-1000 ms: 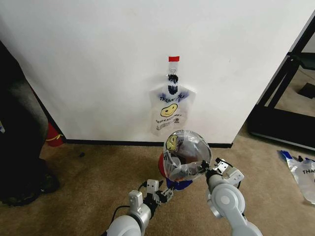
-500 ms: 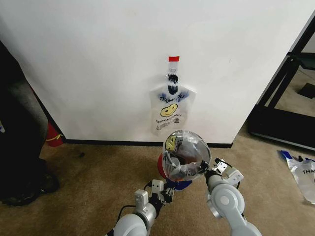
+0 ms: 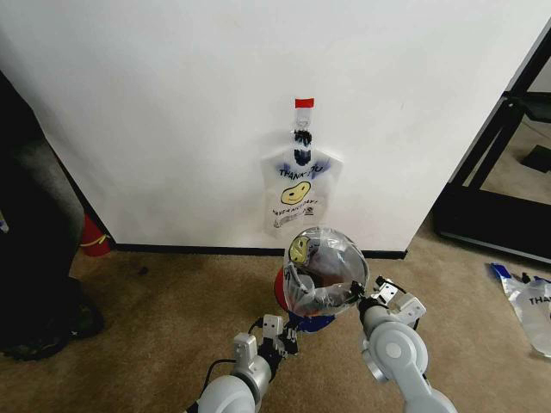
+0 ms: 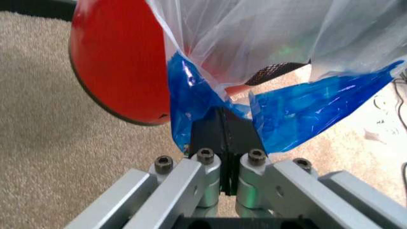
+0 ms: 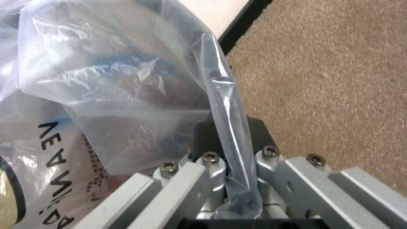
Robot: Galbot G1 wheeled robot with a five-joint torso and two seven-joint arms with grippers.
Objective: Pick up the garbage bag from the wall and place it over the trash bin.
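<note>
Left gripper (image 3: 288, 337) was in front of the robot, held above the carpet (image 3: 164, 318), fingers pressed together on the blue-edged handle of the garbage bag (image 3: 323, 268). In the left wrist view the left gripper (image 4: 222, 125) pinched blue plastic between its black pads, with the red base of the trash bin (image 4: 121, 62) just beside it and a bit of dark mesh showing through the garbage bag (image 4: 267, 33). Right gripper (image 3: 363, 298) was at the bag's right side, clamped on clear film. In the right wrist view the right gripper (image 5: 230, 138) had a fold of the garbage bag (image 5: 127, 86) running between its fingers, dark print visible on the plastic.

The bag was ballooned out and draped over the trash bin (image 3: 281, 291), yellow smiley facing up-left, blue handle hanging below near the left gripper. Bin stood on the carpet near the wall (image 3: 172, 103).

Farther back, another bag (image 3: 300, 191) alike hung flat on the wall under a red tape strip (image 3: 304, 102). A red cylinder (image 3: 93, 237) stood at the wall's base far left. Another bag (image 3: 529, 301) lay on the carpet at far right, near a black frame (image 3: 491, 163).
</note>
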